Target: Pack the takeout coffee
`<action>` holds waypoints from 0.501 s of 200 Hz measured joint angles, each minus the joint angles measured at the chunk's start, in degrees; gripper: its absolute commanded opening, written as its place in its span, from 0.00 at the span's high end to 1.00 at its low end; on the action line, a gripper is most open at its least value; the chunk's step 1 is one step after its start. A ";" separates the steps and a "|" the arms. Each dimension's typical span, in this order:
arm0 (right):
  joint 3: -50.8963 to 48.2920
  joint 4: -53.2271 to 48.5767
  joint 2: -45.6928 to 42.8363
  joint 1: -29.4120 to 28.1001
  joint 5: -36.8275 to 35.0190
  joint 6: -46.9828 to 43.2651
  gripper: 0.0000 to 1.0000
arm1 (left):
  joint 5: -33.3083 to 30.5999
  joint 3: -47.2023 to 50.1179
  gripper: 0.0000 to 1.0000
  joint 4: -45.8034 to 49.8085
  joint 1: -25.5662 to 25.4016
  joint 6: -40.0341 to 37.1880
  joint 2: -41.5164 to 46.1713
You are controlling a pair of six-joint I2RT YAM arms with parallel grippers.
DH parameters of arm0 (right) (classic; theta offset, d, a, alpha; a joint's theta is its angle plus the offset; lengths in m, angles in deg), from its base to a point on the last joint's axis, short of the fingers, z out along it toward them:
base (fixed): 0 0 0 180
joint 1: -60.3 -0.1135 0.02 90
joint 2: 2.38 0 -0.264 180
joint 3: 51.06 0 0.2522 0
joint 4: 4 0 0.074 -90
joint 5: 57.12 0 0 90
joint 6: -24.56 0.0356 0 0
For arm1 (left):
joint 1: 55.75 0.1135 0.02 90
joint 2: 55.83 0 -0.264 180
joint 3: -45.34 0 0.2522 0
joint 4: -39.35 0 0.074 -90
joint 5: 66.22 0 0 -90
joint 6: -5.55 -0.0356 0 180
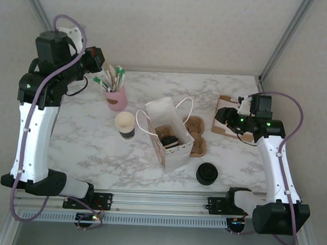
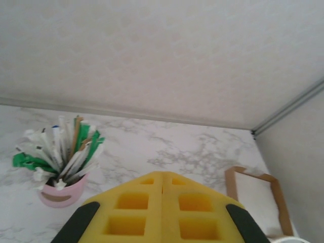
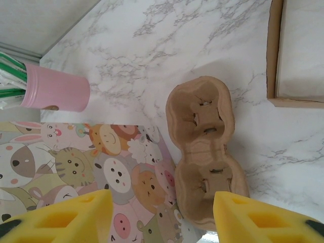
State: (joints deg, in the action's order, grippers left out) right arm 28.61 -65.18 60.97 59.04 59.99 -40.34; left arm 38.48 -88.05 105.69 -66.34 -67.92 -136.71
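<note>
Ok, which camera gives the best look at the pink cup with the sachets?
Left wrist: the pink cup stands close and side-on, its green and white sachets fanned out. Top external shows it whole but small. Right wrist catches mostly its pink side at the left edge.

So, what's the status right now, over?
Left gripper shut, holding wooden stirrer. Right gripper open, empty. Takeout coffee sits inside paper bag. Cardboard carrier beside bag, not blocking.

Robotics test cell dressed as a café counter. A left arm (image 1: 35,128) and a right arm (image 1: 276,160) are standing bolted to an aluminium rail (image 1: 160,201) at the edge of a marble-patterned table (image 1: 81,146). Plain walls (image 1: 173,30) are enclosing it. A pink sachet holder (image 1: 117,99), a pulp cup carrier (image 3: 205,152) and a printed paper bag (image 1: 163,112) holding the takeout coffee (image 1: 170,140) are sitting on it.
</note>
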 measured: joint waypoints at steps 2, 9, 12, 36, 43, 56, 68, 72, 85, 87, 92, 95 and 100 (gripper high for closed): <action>0.00 0.00 0.00 0.00 -0.02 0.02 0.45 | 0.35 -0.09 1.00 0.00 0.00 0.02 0.11; 0.00 0.00 -0.04 0.00 0.00 0.04 0.45 | 1.73 -0.24 1.00 -0.04 0.00 0.17 0.39; 0.00 0.00 -0.04 0.00 0.00 0.04 0.45 | 2.36 -0.28 1.00 -0.04 0.00 0.24 0.57; 0.07 -0.02 -0.15 0.00 0.00 0.20 0.45 | 8.04 -0.39 1.00 -0.83 0.00 1.40 1.40; 0.09 -0.02 -0.17 0.00 0.00 0.22 0.45 | 9.86 -0.44 1.00 -1.29 0.00 1.77 1.55; 0.11 -0.02 -0.17 0.00 0.00 0.22 0.45 | 12.87 -0.48 1.00 -2.12 -0.15 2.64 1.62; 0.11 -0.02 -0.17 0.00 0.00 0.24 0.45 | 15.65 -0.48 1.00 -3.30 -0.57 3.65 1.62; 0.11 -0.02 -0.17 0.00 0.00 0.24 0.45 | 16.44 -0.48 1.00 -3.65 -0.72 3.93 1.62; 0.11 -0.02 -0.17 0.00 0.00 0.26 0.45 | 19.08 -0.61 1.00 -4.83 -1.57 5.14 1.62; 0.11 -0.02 -0.17 0.00 0.00 0.26 0.45 | 19.30 -0.66 1.00 -5.01 -1.68 5.27 1.62; 0.11 -0.02 -0.17 0.00 0.00 0.28 0.45 | 20.22 -0.70 1.00 -5.46 -2.05 5.68 1.62; 0.11 -0.02 -0.17 0.00 0.00 0.31 0.45 | 20.79 -0.72 1.00 -5.84 -2.34 5.95 1.62; 0.11 -0.02 -0.20 0.00 0.02 0.46 0.45 | 21.66 -0.81 1.00 -6.34 -2.78 6.40 1.62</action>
State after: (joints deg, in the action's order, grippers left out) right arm 28.72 -65.20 60.77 59.04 60.01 -39.88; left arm 60.14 -88.86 99.35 -69.12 -61.51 -135.09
